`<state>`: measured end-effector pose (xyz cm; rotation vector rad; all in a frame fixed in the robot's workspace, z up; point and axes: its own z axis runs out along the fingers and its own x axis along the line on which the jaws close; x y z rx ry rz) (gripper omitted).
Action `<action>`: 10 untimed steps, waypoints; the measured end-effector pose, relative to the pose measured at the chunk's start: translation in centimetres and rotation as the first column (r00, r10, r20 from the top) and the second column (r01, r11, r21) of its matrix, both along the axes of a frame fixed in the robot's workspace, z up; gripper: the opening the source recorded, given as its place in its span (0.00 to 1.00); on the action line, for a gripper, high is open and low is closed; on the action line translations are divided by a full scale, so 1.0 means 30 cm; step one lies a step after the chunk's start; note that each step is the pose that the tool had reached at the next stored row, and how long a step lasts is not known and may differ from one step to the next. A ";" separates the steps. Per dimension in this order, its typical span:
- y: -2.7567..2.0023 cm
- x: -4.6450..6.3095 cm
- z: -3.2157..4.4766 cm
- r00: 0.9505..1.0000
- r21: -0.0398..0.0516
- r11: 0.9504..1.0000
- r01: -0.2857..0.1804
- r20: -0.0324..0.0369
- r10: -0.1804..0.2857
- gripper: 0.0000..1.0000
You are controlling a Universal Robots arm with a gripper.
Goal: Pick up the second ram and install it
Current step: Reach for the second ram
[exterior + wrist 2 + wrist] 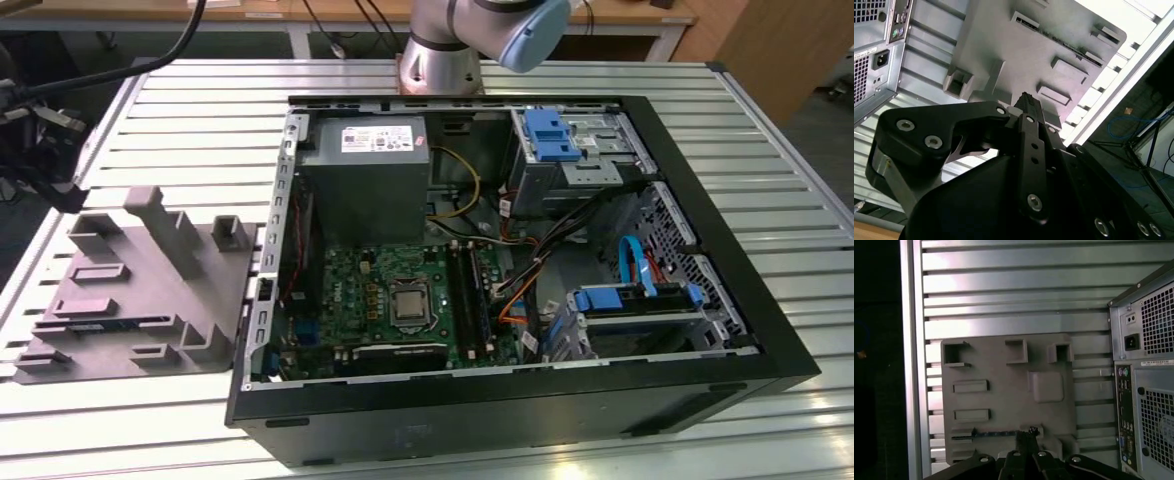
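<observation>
The second ram (988, 433) stood on its long edge in a holder of the gray tray (1004, 405), near the tray's edge. The end effector (1027, 432) hung above the tray with its fingers pressed together, holding nothing. The computer case (1149, 390) stood beside the tray on the counter (1004, 290).

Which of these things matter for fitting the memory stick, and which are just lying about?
Job: second ram in grey tray; end effector; motherboard.
Just there: power supply; blue drive bracket; yellow cables.
</observation>
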<state>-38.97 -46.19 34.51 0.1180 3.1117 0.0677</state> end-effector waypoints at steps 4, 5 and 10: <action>-0.011 -0.001 -0.023 1.000 0.000 1.000 0.000 0.000 0.000 0.11; -0.013 -0.001 -0.029 1.000 0.000 1.000 0.000 0.000 0.000 0.11; -0.024 -0.002 -0.054 1.000 0.000 1.000 0.000 0.000 0.000 0.11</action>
